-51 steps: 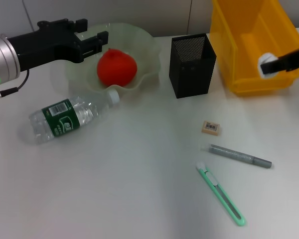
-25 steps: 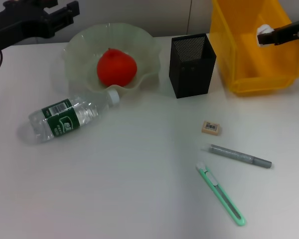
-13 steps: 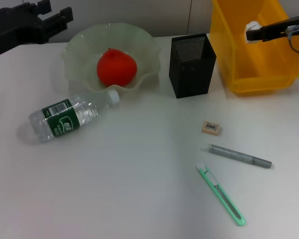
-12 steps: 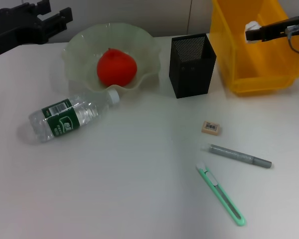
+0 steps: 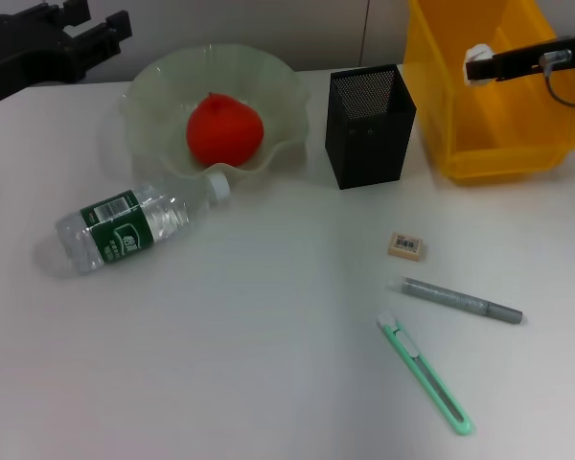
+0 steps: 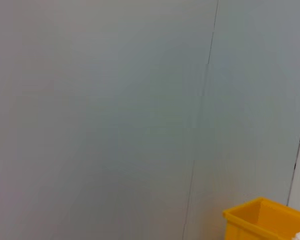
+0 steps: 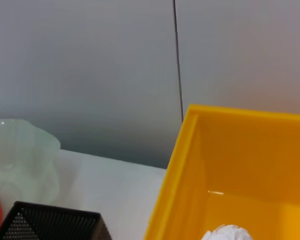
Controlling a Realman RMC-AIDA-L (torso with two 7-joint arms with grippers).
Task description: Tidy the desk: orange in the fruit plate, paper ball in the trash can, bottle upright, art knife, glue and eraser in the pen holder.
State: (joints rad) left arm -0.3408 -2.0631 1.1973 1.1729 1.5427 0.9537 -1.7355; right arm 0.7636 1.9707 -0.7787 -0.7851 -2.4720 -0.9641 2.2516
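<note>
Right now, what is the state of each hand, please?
Left hand: open, empty, raised behind the fruit plate.
Right hand: closed on the paper ball, above the trash can.

Over these two seconds we see the left pincer lift away from the fruit plate — it was beside the orange and now sits up at the far left corner. The right pincer, gripping the paper ball, has travelled leftward over the yellow trash can — from its right wall toward its left side.
</note>
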